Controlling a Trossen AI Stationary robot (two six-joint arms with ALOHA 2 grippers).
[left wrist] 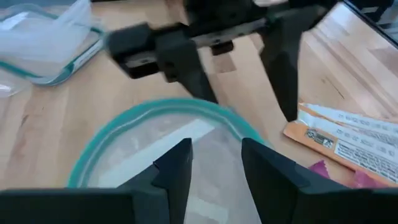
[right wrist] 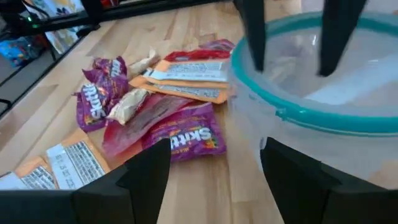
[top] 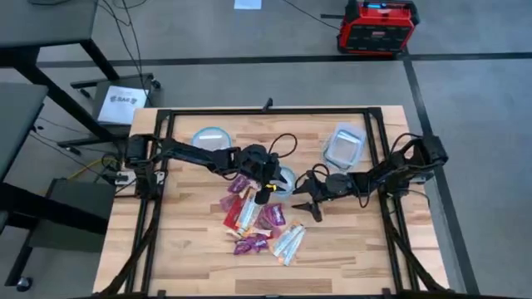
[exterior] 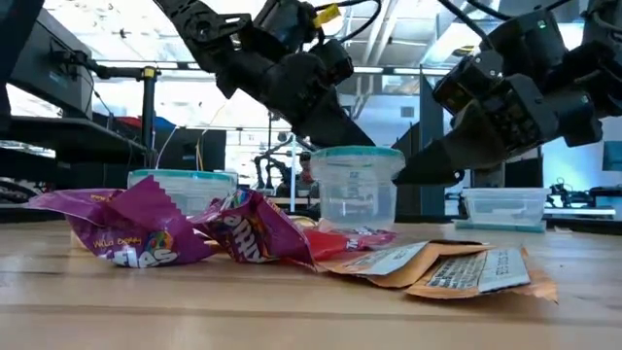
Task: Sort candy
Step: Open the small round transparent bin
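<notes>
- Over worktop centre: left gripper (top: 268, 188) above small round tub (top: 283, 179), fingers apart, nothing held.
- Right gripper (top: 306, 199) just beside tub, released, empty.
- Candy (top: 258, 221) piled btwn centre & near edge.

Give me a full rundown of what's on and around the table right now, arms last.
Candy: about a dozen packets, red, purple, orange-white and pale silvery, heaped at table centre toward the front.
Small tub: one, clear with teal rim, just behind the heap, between both pincers.
Round container: one, clear, blue-rimmed, back left of the table.
Rectangular container: one, clear, blue-rimmed, back right.
Red case: one, red-black, on the floor behind the table.
Left pincer: open, over the small tub's left side.
Right pincer: open, just right of the small tub.
</notes>
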